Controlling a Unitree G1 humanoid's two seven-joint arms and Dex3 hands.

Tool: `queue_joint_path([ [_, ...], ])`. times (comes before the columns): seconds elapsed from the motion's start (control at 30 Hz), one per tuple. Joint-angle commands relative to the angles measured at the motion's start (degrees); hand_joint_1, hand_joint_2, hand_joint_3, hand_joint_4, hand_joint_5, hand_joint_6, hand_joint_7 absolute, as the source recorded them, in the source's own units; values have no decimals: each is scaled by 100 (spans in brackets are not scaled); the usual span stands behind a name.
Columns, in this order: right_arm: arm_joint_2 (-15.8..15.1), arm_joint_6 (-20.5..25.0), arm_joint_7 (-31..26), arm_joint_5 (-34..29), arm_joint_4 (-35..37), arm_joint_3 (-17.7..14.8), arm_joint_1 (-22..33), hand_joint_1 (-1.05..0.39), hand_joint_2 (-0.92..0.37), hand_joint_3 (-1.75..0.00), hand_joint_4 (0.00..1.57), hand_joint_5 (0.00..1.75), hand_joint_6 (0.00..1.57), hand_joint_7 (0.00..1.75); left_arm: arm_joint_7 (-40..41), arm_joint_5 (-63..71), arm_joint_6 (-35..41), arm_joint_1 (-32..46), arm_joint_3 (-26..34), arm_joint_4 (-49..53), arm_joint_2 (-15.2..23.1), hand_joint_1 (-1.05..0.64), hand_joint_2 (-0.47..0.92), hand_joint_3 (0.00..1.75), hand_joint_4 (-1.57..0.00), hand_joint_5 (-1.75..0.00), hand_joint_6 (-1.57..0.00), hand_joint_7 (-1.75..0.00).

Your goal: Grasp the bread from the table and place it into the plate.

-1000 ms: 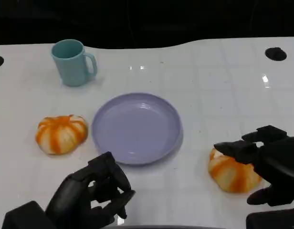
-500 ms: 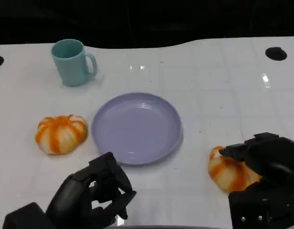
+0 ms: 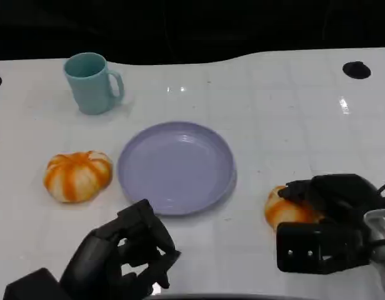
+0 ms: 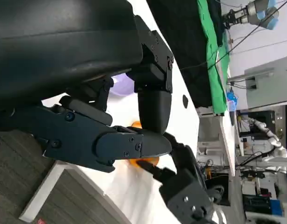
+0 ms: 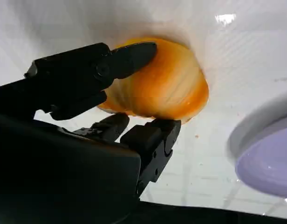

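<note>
Bread (image 3: 283, 209) sits on the table (image 3: 286, 119) at lower right of the head view, just right of the purple plate (image 3: 175, 167), not touching it. Right hand (image 3: 330, 215) now covers its right half; a second ago the fingers were only hovering spread above it, and half a second ago they were lowering. In the right wrist view the fingers (image 5: 87, 74) wrap over one side of the bread (image 5: 167, 86) with another digit under its near edge, so the hand is closing around it. Can't tell if the grip is firm yet; bread looks still down on the table. My read: grasp nearly done, lift and carry left to the plate is next.

Left hand (image 3: 120, 256) at lower left, fingers loosely curled, holding nothing, same as before.

Second bread (image 3: 77, 175) at left of the plate, teal mug (image 3: 90, 82) upper left. Both shifted slightly in frame along with everything else, so that's the camera, not the objects.
</note>
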Motion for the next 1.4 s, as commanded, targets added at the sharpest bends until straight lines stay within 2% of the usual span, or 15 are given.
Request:
queue_joint_path([
  [0.03, 274, -106, -970, 335, 777, -193, -255, -29, -92, -7, 76, 51, 91, 13, 64, 36, 60, 59, -4, -101, 51, -54, 92, 41, -65, -175, -44, -175],
  [0.07, 312, -307, -1302, 434, 993, -236, -309, -25, -92, -6, 81, 59, 98, 16, 63, 36, 64, 62, -5, -109, 54, -54, 92, 42, -65, -175, -44, -175],
  [0.1, 309, -509, -1603, 482, 1192, -232, -365, -17, -92, -9, 86, 103, 111, 25, 62, 35, 64, 66, -6, -112, 55, -54, 92, 42, -65, -175, -44, -175],
  [0.13, 288, -676, -1860, 488, 1363, -201, -422, -15, -91, -13, 87, 131, 115, 36, 63, 32, 67, 67, -6, -115, 55, -54, 92, 42, -65, -175, -44, -175],
  [0.2, 237, -919, -2195, 482, 1586, -130, -498, -17, -91, -17, 87, 160, 113, 48, 70, 52, 55, 65, -5, -107, 58, -54, 92, 41, -65, -175, -44, -175],
  [0.27, 230, -1043, -2397, 504, 1671, -109, -521, -20, -91, -17, 85, 167, 111, 52, 69, 48, 58, 62, 3, -108, 60, -54, 92, 41, -65, -175, -44, -175],
  [0.5, 177, -1290, -2806, 440, 1588, -30, -473, -22, -92, -11, 81, 174, 101, 72, 43, 22, 59, 86, 35, -126, 90, -54, 92, 42, -65, -175, -44, -174],
  [0.6, 206, -1424, -2972, 527, 1579, -79, -456, -19, -90, -16, 88, 175, 84, 124, 26, -14, 54, 73, 48, -92, 94, -55, 92, 42, -65, -175, -44, -173],
  [0.7, 194, -1612, -3272, 516, 1559, -90, -445, -17, -83, -19, 92, 175, 90, 111, 29, -34, 54, 64, 50, -83, 90, -55, 92, 40, -64, -175, -44, -173],
  [0.77, 205, -1605, -3237, 606, 1379, -165, -408, -17, -80, -22, 92, 175, 88, 119, 17, -41, 45, 59, 52, -75, 97, -54, 92, 41, -64, -175, -44, -173],
  [0.8, 211, -1593, -3201, 660, 1272, -211, -392, -16, -78, -27, 91, 175, 80, 142, 14, -56, 62, 61, 53, -79, 95, -54, 92, 41, -64, -175, -44, -173],
  [0.87, 221, -1599, -3161, 767, 1105, -290, -372, -13, -61, -65, 89, 175, 72, 167, 24, -65, 106, 67, 51, -95, 91, -54, 92, 41, -64, -175, -45, -173],
  [1.1, 263, -2013, -3099, 1211, 682, -463, -406, -6, -31, -129, 96, 175, 75, 174, 18, -21, 16, 68, 25, -42, 84, -54, 92, 41, -64, -175, -44, -173],
  [1.23, 370, -2257, -3043, 1354, 556, -417, -483, -9, -26, -141, 99, 175, 77, 174, 9, -19, -2, 85, 13, -39, 84, -54, 92, 42, -63, -175, -44, -174],
  [1.4, 630, -2212, -2792, 1319, 527, -249, -709, -12, -23, -145, 99, 175, 77, 175, 33, -11, 32, 99, -22, -55, 57, -54, 92, 41, -63, -175, -44, -174],
])
